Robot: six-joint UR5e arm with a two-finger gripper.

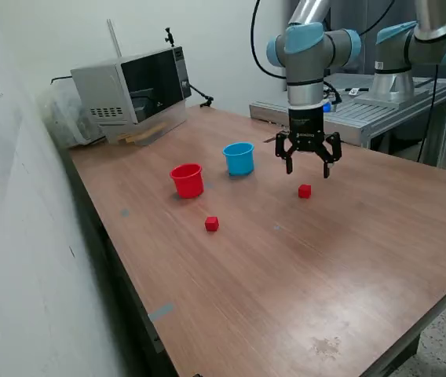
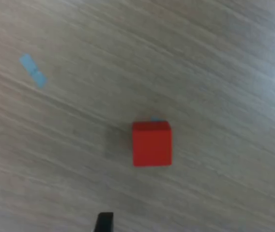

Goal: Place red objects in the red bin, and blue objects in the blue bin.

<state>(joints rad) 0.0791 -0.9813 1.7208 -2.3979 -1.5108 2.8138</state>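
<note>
While jaws hang spread, empty, red cube (image 2: 151, 144) sits flat on table (image 1: 301, 267), no long axis.

A wood-grain table (image 1: 301, 267) stands against a white wall (image 1: 19, 236). A grey microwave (image 1: 133, 93) sits at its far corner.
</note>
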